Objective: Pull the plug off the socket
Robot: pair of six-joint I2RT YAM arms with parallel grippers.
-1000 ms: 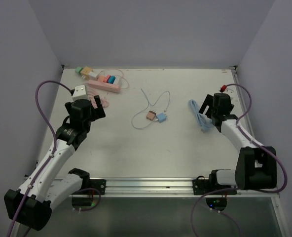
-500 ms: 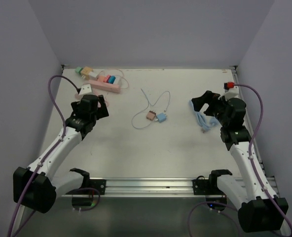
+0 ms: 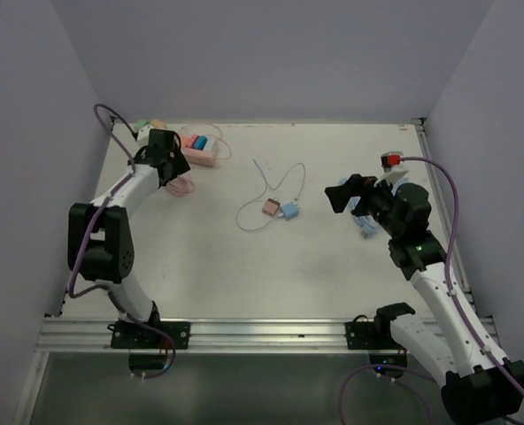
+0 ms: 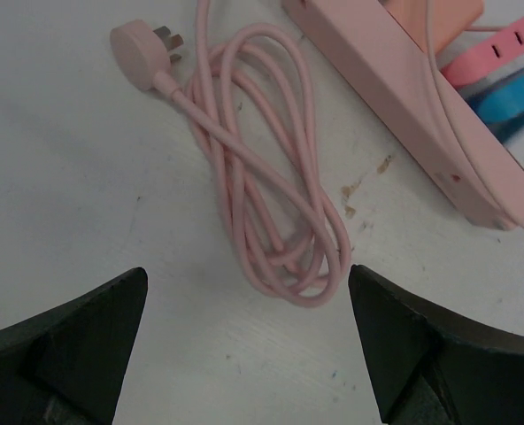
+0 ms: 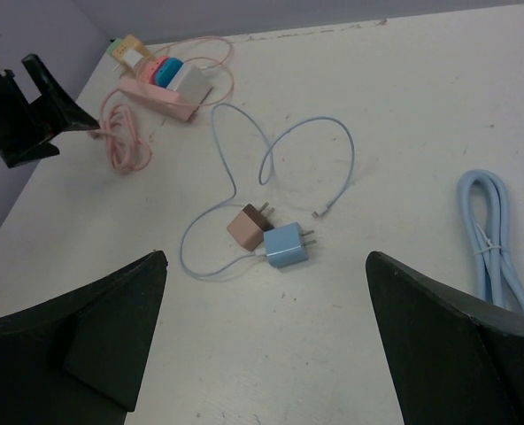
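Approach phase of the unplugging task, seen from above and from both wrists. Against the views taken a second before, the left arm has been lowered and moved somewhat toward the back at the left of the worktop [image 3: 333,292]. The left pincer [image 3: 163,152] is thereby brought just beside the pink power strip [image 3: 202,157]. In the left wrist view this pincer is shown released, jaws spread wide and nothing held. The strip's own coiled cord [image 4: 262,195] lies directly beneath it, and the strip runs across the upper right of that view. A pink plug [image 4: 501,46] and a blue plug [image 4: 510,97] are seated there at the picture's edge; a white plug [image 5: 191,80] is made out on the strip from the right wrist and from above. Which plug is meant cannot be told.

Over the same interval the right pincer [image 3: 346,197] has been opened fully and moved off the blue cable bundle [image 5: 497,239] toward the centre. It is likewise empty, held to the right of the brown charger [image 5: 247,226] and blue charger [image 5: 286,246], well apart from the strip.

No plug is yet touched, so the pull itself is judged not begun. The left arm appears to be the one assigned to it, and its pincer must be carried farther over the strip before a plug can be closed upon
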